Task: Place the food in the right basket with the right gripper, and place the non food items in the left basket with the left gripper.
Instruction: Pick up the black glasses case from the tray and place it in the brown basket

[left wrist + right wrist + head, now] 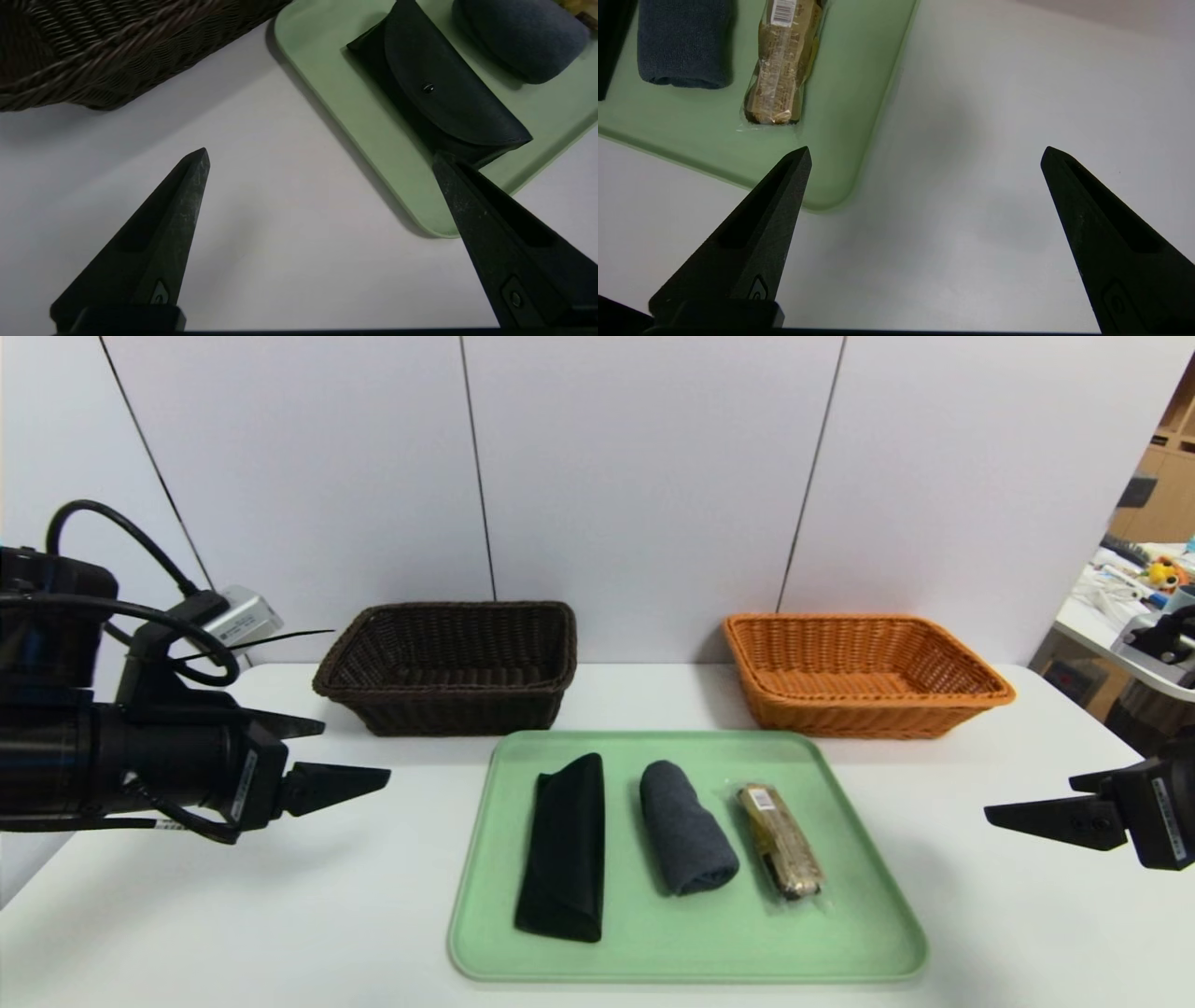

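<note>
Golden-brown food (pixel 780 841) lies lengthwise on your tray's right side, nearest the right gripper (pixel 1027 803), fingers spread, empty.

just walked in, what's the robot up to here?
Sorting run, nothing picked yet. A green tray holds a black pouch, a rolled grey cloth and a wrapped snack bar. Behind it, the dark brown basket and the orange basket both look empty. The left end effector hangs open above the table left of the tray, and the right end effector hangs open to the tray's right. Neither touches anything.
</note>
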Motion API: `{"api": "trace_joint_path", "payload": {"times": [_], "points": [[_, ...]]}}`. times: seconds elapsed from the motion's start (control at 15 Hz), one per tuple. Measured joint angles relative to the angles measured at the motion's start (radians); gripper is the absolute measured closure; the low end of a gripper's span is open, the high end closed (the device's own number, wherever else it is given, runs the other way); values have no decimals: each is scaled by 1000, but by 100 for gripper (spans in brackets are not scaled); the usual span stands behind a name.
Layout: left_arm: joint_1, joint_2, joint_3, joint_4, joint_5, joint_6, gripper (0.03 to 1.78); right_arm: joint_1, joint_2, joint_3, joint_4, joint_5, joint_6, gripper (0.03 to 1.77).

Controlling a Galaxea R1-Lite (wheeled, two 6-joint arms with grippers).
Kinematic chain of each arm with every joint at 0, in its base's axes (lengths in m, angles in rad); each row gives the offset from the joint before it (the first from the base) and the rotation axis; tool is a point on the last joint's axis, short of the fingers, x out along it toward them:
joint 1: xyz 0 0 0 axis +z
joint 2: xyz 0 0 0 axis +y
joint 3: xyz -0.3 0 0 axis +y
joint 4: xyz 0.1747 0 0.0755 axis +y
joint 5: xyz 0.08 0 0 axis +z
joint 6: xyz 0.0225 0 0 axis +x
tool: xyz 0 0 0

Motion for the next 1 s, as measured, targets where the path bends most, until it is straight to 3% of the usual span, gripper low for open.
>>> {"api": "trace_joint_path", "payload": {"times": [0.27, 0.4, 0.87, 1.0], "points": [[-169, 71, -47, -1, 1, -43, 12, 31, 34, -16, -5, 18, -52, 10], [-264, 121, -74, -2, 34, -82, 12, 64, 53, -26, -5, 16, -53, 10], [-505, 315, -163, -128, 386, -351, 12, 136, 136, -82, -5, 14, -41, 10], [-534, 346, -182, -129, 455, -407, 12, 138, 146, -104, -5, 13, -39, 10]]}}
